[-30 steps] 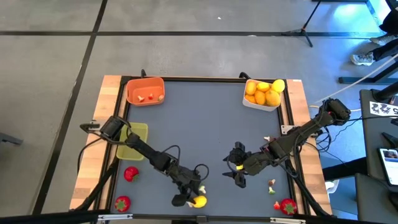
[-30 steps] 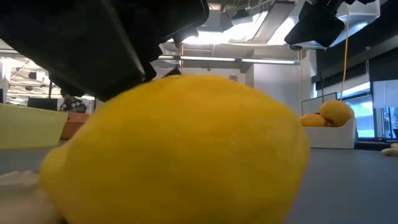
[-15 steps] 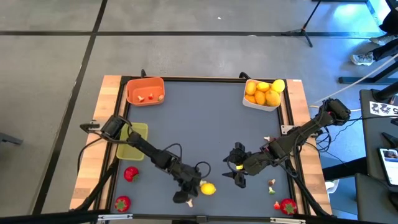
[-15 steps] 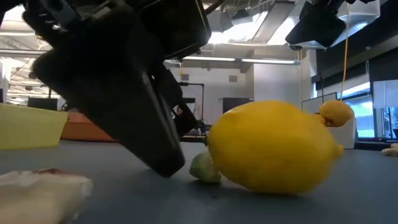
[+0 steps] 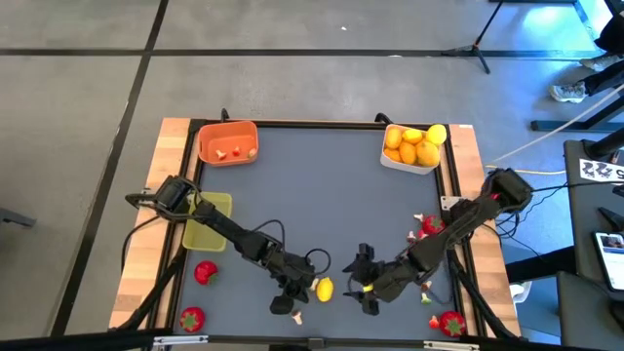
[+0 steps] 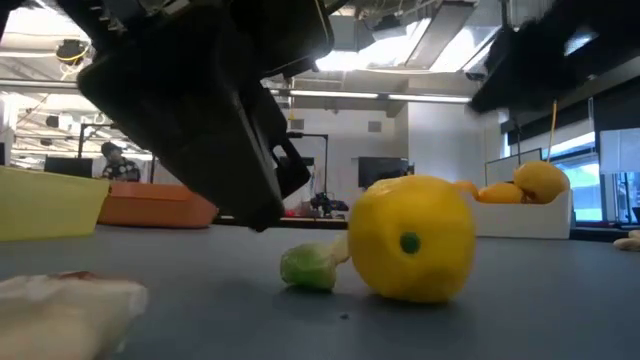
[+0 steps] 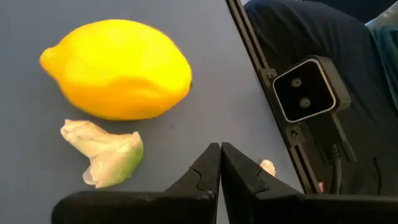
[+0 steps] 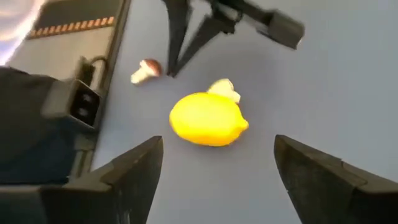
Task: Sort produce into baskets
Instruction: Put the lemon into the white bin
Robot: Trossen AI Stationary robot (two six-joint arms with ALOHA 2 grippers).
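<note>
A yellow lemon (image 5: 323,289) lies on the dark mat near the front edge, with a small pale-green piece (image 7: 106,152) against it. My left gripper (image 5: 295,289) is just left of the lemon, shut on nothing (image 7: 219,163) and a little above the mat (image 6: 262,215). My right gripper (image 5: 361,283) stands open just right of the lemon (image 8: 208,119), its fingers (image 8: 134,168) short of it. The orange basket (image 5: 227,142), the white basket (image 5: 411,146) holding citrus, and the yellow-green basket (image 5: 208,219) rest on the mat.
Red strawberries lie at front left (image 5: 205,272) (image 5: 191,318), front right (image 5: 450,323) and by the right arm (image 5: 429,226). Small mushroom bits sit near the front edge (image 5: 295,317) (image 5: 426,290). A camera (image 7: 308,89) is mounted at the table's front rim.
My left gripper has shut, and the lemon has come out from between its fingers, rolling a short way toward the table's right and far side and turning end-on to the front edge. My right gripper has come down and leftward toward the lemon, staying open.
</note>
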